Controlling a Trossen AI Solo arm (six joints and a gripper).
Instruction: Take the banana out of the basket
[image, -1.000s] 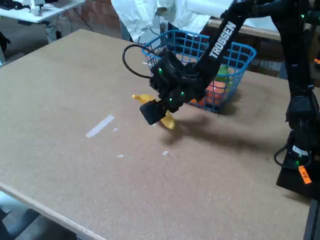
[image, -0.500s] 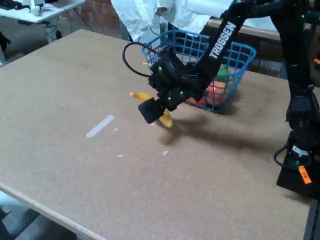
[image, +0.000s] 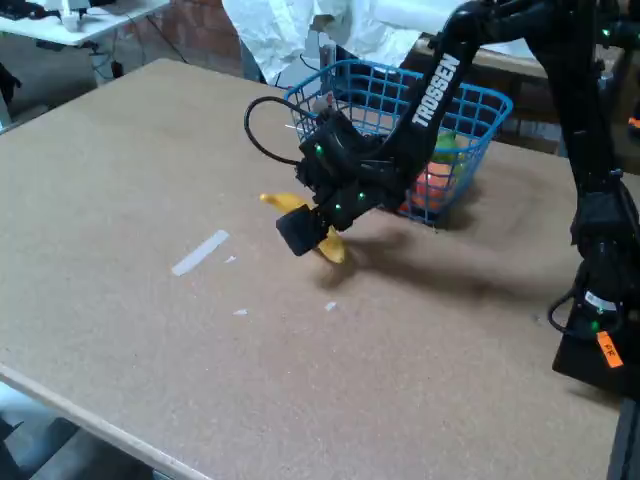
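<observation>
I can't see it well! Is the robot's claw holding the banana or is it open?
Gripper: closed on the banana, holding it over the table, outside the basket.

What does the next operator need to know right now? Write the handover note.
Gripper: low over the table, in front of the basket in the fixed view, shut on the banana.
Banana: outside the basket, its yellow ends showing on either side of the gripper; whether it touches the table cannot be told.
Basket: blue wire, behind the arm at the far edge of the table, with other coloured items inside.
Done: the banana is out of the basket.
Left: probably set it on the table, open and pull back.
</observation>
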